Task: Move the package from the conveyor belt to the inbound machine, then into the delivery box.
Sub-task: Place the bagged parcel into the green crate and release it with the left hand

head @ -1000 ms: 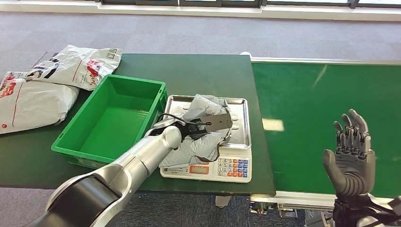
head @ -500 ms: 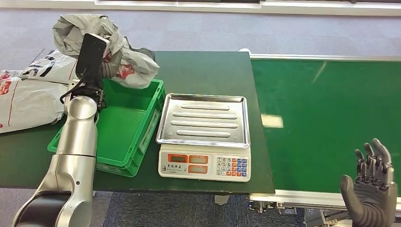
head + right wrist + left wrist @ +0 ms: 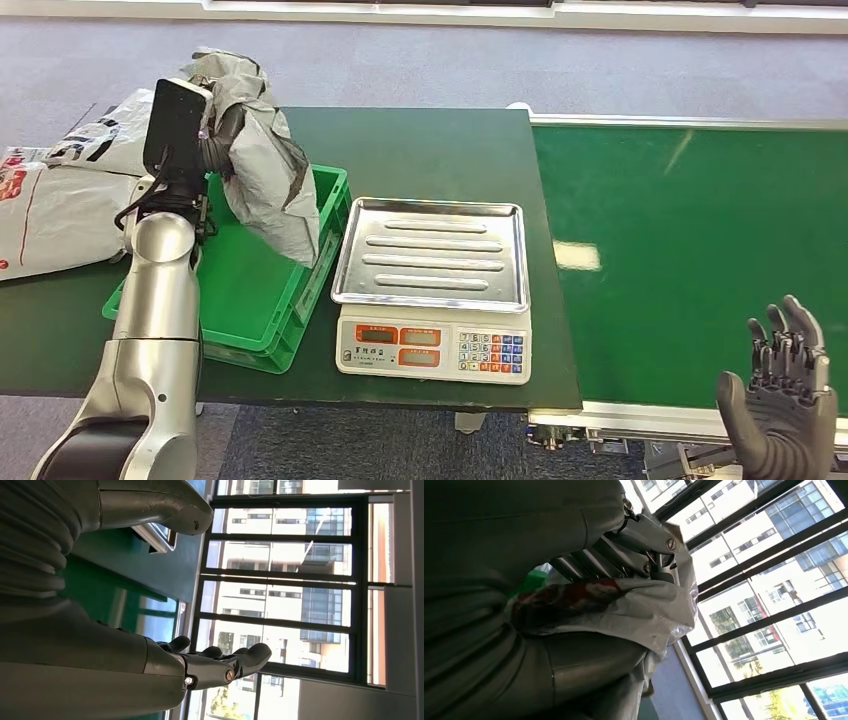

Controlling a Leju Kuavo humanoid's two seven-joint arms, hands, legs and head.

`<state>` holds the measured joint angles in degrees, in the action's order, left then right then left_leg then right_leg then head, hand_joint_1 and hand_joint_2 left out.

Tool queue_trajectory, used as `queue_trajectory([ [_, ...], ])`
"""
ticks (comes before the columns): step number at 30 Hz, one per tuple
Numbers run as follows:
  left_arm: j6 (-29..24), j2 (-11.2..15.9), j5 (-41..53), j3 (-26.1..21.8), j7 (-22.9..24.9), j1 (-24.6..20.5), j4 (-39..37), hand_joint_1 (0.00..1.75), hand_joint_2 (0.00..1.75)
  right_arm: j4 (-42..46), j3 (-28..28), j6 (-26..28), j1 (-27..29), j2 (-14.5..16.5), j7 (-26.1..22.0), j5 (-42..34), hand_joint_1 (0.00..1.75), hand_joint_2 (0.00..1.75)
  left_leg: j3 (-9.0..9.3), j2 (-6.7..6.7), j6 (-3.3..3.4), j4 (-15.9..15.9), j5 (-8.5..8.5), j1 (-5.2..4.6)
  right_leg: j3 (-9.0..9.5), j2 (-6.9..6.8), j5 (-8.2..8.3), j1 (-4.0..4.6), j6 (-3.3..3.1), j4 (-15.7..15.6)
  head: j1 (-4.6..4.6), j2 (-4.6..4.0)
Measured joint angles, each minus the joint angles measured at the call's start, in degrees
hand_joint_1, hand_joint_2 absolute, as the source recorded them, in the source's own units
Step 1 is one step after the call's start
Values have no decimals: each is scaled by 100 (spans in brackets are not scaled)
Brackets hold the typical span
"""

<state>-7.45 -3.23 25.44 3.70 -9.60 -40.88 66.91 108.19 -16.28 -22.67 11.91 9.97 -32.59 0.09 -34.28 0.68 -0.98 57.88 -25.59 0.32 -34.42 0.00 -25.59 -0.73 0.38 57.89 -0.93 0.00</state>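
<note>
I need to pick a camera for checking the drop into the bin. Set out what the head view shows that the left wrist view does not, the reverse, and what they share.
Head view alone: the scale with its bare steel tray, the green conveyor belt, two more bags on the table, and the open right hand.

Left wrist view alone: red print on the bag's crumpled plastic, and windows with buildings behind.

Both: the left hand gripping the grey package, raised off the table, and the green crate, only a sliver of it in the left wrist view.
</note>
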Motion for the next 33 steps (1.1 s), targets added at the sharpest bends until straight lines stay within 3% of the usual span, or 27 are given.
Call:
queue_trajectory([
  [11,161,61,208,-127,184,0,-104,175,175,0,0,0,-66,2,31,12,0,175,-3,-1,-1,0,1,1,0,-1,0,2,0,0,0,0],
  [15,-117,101,426,-239,303,-9,-231,171,175,0,0,0,-86,4,48,25,0,175,-3,2,-1,0,1,0,-1,1,0,0,0,0,0,0],
  [19,-912,191,917,-465,503,-56,-484,54,175,-1,1,0,-93,4,70,40,0,175,-1,3,-2,0,1,1,-2,4,0,4,-1,0,1,-1],
  [20,-1136,221,1088,-535,563,-76,-585,54,175,-2,2,0,-98,4,81,48,0,175,-1,2,-3,0,2,2,-3,4,0,6,-1,0,1,-1],
  [24,-1557,331,1466,-757,668,-122,-940,0,175,-7,2,0,-125,4,132,70,0,175,-3,0,-8,-1,5,5,-3,2,0,9,-1,0,1,-1],
  [33,-2135,504,2457,-954,1187,-251,-1493,0,175,-68,14,0,-264,4,189,79,0,175,-7,-2,-7,0,5,4,-2,1,0,5,-1,0,0,0],
])
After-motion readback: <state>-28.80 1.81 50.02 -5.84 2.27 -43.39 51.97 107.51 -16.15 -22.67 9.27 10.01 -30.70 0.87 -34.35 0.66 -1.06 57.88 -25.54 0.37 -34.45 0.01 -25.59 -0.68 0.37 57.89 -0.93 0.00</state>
